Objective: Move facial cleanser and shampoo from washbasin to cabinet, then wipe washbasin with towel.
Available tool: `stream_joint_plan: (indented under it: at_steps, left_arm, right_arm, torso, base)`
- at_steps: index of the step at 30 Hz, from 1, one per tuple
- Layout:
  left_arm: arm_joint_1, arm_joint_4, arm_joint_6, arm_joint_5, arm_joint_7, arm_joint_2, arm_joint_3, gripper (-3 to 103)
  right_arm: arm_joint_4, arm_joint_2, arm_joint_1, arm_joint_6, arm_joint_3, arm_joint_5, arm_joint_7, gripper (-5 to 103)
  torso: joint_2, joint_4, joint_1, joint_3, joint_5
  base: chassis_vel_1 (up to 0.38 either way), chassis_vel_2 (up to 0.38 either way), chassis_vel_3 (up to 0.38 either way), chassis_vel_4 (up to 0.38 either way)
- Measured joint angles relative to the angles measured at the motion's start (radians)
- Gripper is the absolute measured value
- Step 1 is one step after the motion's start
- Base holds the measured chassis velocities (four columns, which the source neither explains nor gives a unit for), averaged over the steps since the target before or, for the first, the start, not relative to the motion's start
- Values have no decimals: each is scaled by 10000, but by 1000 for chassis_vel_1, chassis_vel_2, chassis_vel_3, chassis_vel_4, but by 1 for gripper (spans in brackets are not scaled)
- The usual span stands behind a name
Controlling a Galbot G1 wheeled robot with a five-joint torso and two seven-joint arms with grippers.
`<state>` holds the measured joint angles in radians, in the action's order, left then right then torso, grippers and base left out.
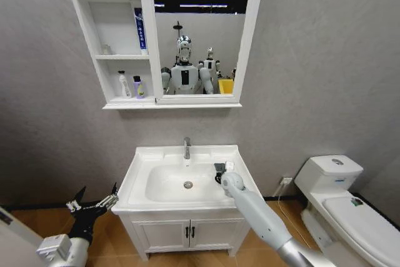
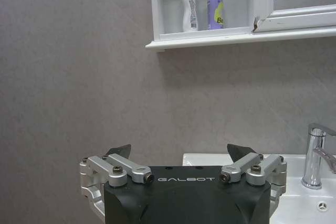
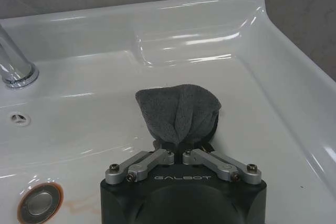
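My right gripper [image 3: 182, 141] is shut on the dark grey towel [image 3: 178, 111], which hangs bunched over the right side of the washbasin [image 1: 147, 157] bowl. In the head view that gripper [image 1: 220, 172] sits at the basin's right rim. A white facial cleanser bottle [image 1: 124, 84] and a purple shampoo bottle [image 1: 139, 87] stand on the lowest shelf of the cabinet [image 1: 112, 57]. The left wrist view shows the same facial cleanser [image 2: 189, 8] and shampoo [image 2: 215, 8] up on that shelf. My left gripper [image 1: 94, 201] hangs open, low and left of the basin.
The chrome tap [image 1: 186, 147] stands at the basin's back and the drain [image 1: 188, 184] lies in the bowl's middle. A blue tube [image 1: 140, 28] leans on the middle shelf. A white toilet [image 1: 340, 201] stands to the right. The vanity doors [image 1: 187, 232] are below the basin.
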<state>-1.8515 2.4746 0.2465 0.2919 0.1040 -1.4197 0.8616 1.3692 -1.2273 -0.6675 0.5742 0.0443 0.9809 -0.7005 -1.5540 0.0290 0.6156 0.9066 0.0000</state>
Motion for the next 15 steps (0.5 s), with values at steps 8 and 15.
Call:
stream_joint_plan:
  at_steps: [8, 15]
  left_arm:
    - [0, 0, 0, 0, 0, 0, 0, 100]
    - [0, 0, 0, 0, 0, 0, 0, 100]
  right_arm:
    - [-583, -169, 112, -40, 62, -234, 161, 2]
    - [-1418, -390, 273, -315, 14, -543, 712, 2]
  torso:
    - [0, -2, 0, 0, 0]
    - [0, -2, 0, 0, 0]
  base:
    - [0, 0, 0, 0]
    - [0, 0, 0, 0]
